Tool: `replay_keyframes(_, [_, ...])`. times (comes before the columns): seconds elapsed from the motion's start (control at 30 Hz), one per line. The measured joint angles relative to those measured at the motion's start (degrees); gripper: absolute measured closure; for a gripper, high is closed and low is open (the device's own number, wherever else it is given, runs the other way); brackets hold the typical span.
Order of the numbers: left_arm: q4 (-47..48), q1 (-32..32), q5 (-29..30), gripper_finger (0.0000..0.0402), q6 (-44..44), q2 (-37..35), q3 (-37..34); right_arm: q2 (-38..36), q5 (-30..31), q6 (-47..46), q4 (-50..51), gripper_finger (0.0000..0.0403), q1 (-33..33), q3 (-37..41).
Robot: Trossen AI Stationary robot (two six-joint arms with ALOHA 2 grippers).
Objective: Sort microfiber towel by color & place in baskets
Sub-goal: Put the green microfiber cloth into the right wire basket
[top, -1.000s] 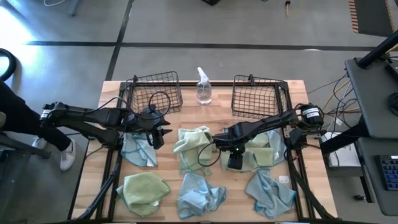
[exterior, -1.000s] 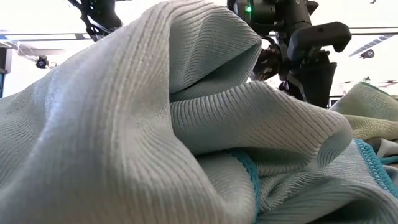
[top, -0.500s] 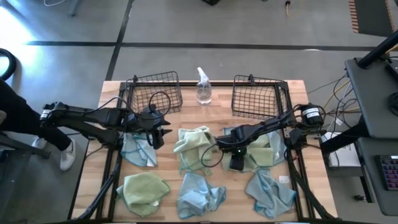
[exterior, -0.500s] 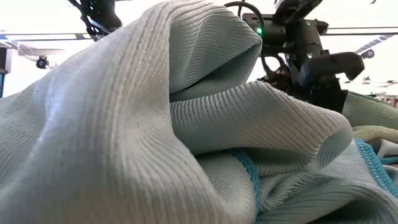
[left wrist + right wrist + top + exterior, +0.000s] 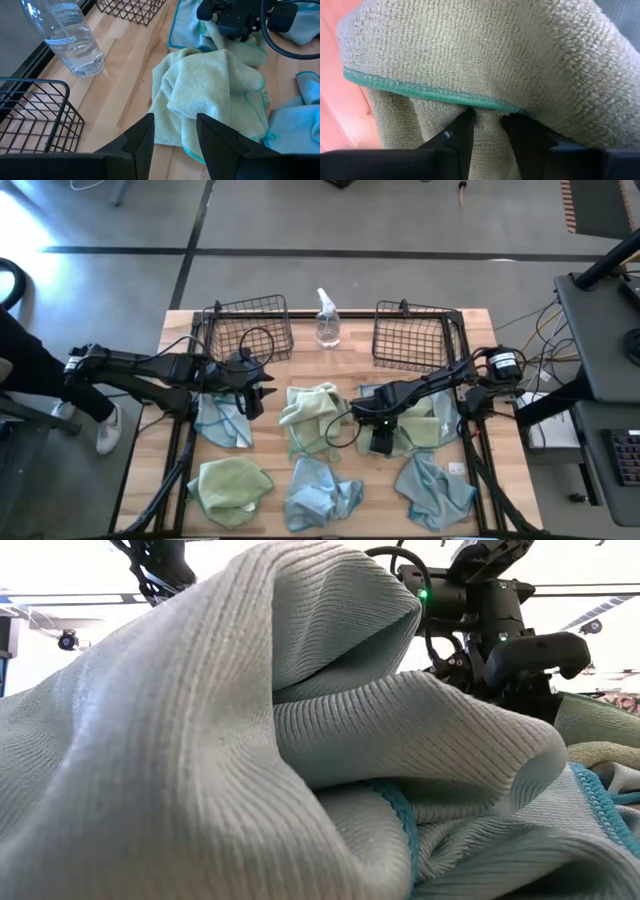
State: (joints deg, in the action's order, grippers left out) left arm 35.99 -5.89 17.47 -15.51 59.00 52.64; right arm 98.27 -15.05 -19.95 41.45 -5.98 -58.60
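Observation:
Several microfiber towels lie crumpled on the wooden table. A pale yellow-green towel (image 5: pixel 425 430) lies at the right, and my right gripper (image 5: pixel 379 445) points down into its left part, fingers open around a ridge of cloth. Another yellow-green towel (image 5: pixel 312 415) lies in the middle and a third (image 5: pixel 230 485) at the near left. Light blue towels lie at the left (image 5: pixel 222 422), near middle (image 5: pixel 320 490) and near right (image 5: pixel 435 485). Two black wire baskets (image 5: pixel 250 325) (image 5: pixel 412 335) stand at the far edge. My left gripper (image 5: pixel 262 395) hangs open above the table, left of the middle towel (image 5: pixel 210 95). My right gripper comes from above, pointing steeply down, and its fingertips (image 5: pixel 462 132) press into the yellow-green towel just inside its teal hem (image 5: pixel 435 92). A ridge of cloth (image 5: pixel 487 135) stands between the two fingers. The towel lies crumpled on the table.
A clear spray bottle (image 5: pixel 327 320) stands between the baskets at the far edge. Black frame rails (image 5: pixel 180 450) run along both sides of the table. In the low view the near blue towel (image 5: pixel 250 740) fills the foreground and hides most of the table.
My right gripper has gone down onto the right yellow-green towel, its arm sinking lower behind the blue towel in the low view. The towels lie as before.

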Motion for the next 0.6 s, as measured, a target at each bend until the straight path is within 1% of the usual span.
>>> replay_keyframes(0.33, [-0.02,0.0,0.0,0.0269,0.0,-0.02,0.0,0.21,0.15,0.01,-0.26,0.037,-0.02,-2.22])
replay_keyframes(0.5, [-0.01,0.0,0.0,0.0269,0.0,-0.02,0.0,0.21,0.2,0.01,0.23,0.0388,-0.02,-3.05])
replay_keyframes(0.6, [0.0,0.0,0.0,0.0269,0.0,-0.02,0.0,0.21,0.2,0.08,3.18,0.0392,-0.01,-4.3])
